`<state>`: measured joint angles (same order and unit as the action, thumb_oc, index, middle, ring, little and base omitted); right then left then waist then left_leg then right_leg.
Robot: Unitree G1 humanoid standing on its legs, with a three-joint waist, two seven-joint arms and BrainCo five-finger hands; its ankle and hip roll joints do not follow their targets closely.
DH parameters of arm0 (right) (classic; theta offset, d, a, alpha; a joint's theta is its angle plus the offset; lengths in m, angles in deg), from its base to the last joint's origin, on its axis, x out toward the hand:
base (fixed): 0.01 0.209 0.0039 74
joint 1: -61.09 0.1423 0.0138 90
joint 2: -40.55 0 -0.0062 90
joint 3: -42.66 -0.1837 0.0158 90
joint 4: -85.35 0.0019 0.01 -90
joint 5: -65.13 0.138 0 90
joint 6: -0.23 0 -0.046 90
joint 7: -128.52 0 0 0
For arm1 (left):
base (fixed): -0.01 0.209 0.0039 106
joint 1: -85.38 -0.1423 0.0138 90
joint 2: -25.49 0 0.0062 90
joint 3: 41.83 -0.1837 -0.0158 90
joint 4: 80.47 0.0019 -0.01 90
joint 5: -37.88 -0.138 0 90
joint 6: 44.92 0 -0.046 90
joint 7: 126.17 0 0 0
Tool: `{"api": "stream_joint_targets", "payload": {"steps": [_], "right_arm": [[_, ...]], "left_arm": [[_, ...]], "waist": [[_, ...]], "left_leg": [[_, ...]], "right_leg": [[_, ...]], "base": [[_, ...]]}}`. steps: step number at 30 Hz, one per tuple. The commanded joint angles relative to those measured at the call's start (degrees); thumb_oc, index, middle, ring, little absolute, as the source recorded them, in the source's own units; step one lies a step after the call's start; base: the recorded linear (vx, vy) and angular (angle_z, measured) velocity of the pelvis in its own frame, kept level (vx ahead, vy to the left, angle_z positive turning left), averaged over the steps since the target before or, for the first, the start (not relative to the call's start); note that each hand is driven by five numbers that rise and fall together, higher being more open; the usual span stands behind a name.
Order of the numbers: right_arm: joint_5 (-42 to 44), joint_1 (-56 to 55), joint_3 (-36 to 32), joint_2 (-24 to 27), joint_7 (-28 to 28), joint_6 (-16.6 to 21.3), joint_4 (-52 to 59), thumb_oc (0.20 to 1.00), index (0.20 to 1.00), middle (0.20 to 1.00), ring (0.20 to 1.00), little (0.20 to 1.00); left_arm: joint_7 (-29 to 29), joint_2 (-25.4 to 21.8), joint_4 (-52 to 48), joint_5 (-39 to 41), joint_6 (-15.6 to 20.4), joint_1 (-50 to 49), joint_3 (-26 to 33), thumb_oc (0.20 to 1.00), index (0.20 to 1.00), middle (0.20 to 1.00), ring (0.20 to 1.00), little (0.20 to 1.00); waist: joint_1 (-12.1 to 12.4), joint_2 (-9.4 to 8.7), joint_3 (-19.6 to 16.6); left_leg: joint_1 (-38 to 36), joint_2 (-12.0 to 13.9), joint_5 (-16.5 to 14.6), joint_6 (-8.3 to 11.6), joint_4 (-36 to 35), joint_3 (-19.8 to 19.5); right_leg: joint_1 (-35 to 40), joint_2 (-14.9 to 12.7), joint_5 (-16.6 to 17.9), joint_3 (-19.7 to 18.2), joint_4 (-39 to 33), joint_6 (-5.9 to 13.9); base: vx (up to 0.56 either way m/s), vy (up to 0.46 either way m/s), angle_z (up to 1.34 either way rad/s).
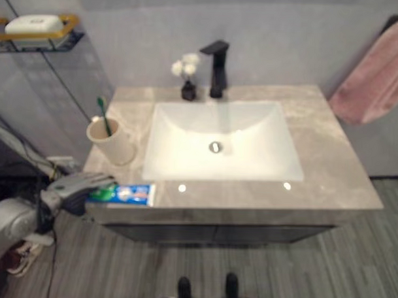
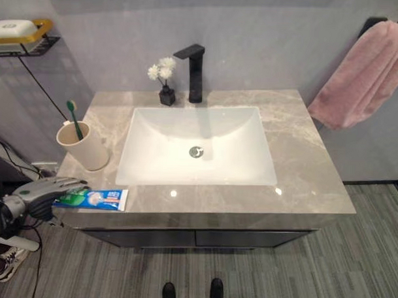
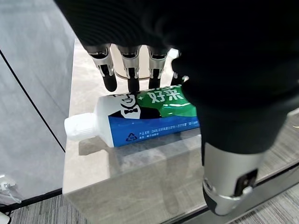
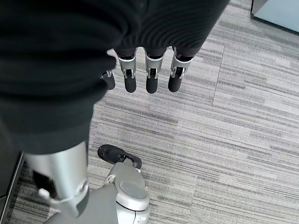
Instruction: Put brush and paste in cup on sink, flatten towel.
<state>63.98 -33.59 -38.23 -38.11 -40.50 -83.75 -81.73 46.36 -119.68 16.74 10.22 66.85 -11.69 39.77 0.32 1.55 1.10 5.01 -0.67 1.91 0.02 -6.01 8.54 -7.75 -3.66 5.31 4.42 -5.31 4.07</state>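
Desk: grey marble top with a white sink sunk in the middle, black tap at the back, small vase of white flowers beside the tap. Pink towel hangs bunched on the wall at the robot's right, well apart from everything else; not yet flattened. Wire shelf with a soap dish on the wall at the robot's left.

Cup: beige, upright on the desk's left part, just beside the sink rim. Green-handled brush already stands in it, leaning a little.

Paste: blue, green and white tube lying flat at the desk's front left corner, near the front edge. Long axis runs along that front edge. White cap shows in the left wrist view; in the head views that end lies under the hand, at the robot's left, with the flat tail pointing toward the sink. Cup sits behind the tube, further from the robot.

Left hand: at the corner, right over the cap end of the tube. Fingers straight and spread above the tube's upper face, thumb out on the near side; nothing clamped. Tube lies crosswise under the fingers, so closing should catch it across its width. Touching or just clear of it: cannot tell.

Right hand: hanging over the floor, fingers relaxed and empty. Left hand is clearly the nearer one for the paste.
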Motion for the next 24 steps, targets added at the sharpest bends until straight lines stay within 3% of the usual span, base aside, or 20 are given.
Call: {"api": "stream_joint_targets", "payload": {"steps": [1,4,5,6,7,8,24], "right_arm": [[0.8,0.3,-0.3,1.2,-1.3,0.0,-0.2,1.0,1.0,1.0,1.0,1.0],[0.6,0.1,-0.2,1.2,-1.5,0.1,0.4,1.0,1.0,1.0,1.0,1.0],[0.5,0.2,-0.1,1.0,-1.9,0.2,0.3,1.0,1.0,1.0,1.0,1.0],[0.5,0.2,-0.2,0.9,-2.0,0.1,0.2,1.0,1.0,1.0,1.0,1.0],[0.3,0.2,-0.1,0.9,-2.0,0.1,0.2,1.0,1.0,1.0,1.0,1.0],[0.2,0.2,0.0,0.9,-2.0,0.1,0.3,1.0,1.0,1.0,1.0,1.0],[0.2,0.7,0.5,1.1,-3.5,0.6,1.3,1.0,1.0,1.0,1.0,1.0]], "left_arm": [[-0.5,1.8,7.5,-8.0,-2.8,-1.2,-4.1,1.0,1.0,1.0,1.0,1.0],[1.1,3.9,10.6,-10.0,-3.1,0.0,-5.8,1.0,1.0,1.0,1.0,1.0],[2.3,6.7,13.8,-10.3,-4.0,0.7,-6.7,1.0,1.0,1.0,1.0,1.0],[2.3,7.7,13.8,-10.2,-4.3,1.0,-7.2,0.617,0.617,0.617,0.617,0.617],[2.3,8.2,14.2,-10.3,-4.4,1.1,-7.4,0.573,0.573,0.573,0.573,0.573],[2.3,9.2,14.5,-9.8,-4.5,1.3,-7.6,0.2,0.2,0.2,0.2,0.2],[4.1,12.7,15.4,-7.9,-5.7,0.8,-6.2,0.2,0.2,0.2,0.2,0.2]], "waist": [[-1.2,-2.63,1.2],[-1.3,-2.99,1.2],[-1.4,-3.45,1.3],[-1.4,-3.71,1.4],[-1.4,-3.8,1.4],[-1.4,-4.01,1.4],[-1.5,-4.35,1.0]], "left_leg": [[0.1,-0.8,-6.8,-2.34,1.0,0.4],[0.5,-0.8,-6.7,-2.38,1.0,0.5],[0.8,-0.8,-6.7,-2.43,1.0,0.6],[0.8,-0.7,-6.7,-2.46,1.0,0.6],[0.8,-0.7,-6.7,-2.47,1.0,0.7],[0.8,-0.7,-6.7,-2.47,1.0,0.8],[0.3,-0.1,-6.8,-2.11,1.0,1.2]], "right_leg": [[-0.5,-3.3,-2.8,-1.0,0.3,5.01],[-0.9,-3.3,-2.7,-1.0,0.3,5.03],[-1.3,-3.2,-2.6,-1.2,0.3,5.02],[-1.3,-3.2,-2.6,-1.1,0.3,5.03],[-1.3,-3.2,-2.6,-1.2,0.3,5.03],[-1.4,-3.1,-2.6,-1.4,0.3,4.98],[-0.9,-2.7,-3.3,-1.4,0.3,4.37]], "base": [[0.0,0.0,0.0],[0.0,0.005,0.01],[-0.01,0.021,0.04],[-0.01,0.023,0.03],[-0.01,0.017,0.03],[0.0,0.0,0.0],[0.0,0.0,0.0]]}}
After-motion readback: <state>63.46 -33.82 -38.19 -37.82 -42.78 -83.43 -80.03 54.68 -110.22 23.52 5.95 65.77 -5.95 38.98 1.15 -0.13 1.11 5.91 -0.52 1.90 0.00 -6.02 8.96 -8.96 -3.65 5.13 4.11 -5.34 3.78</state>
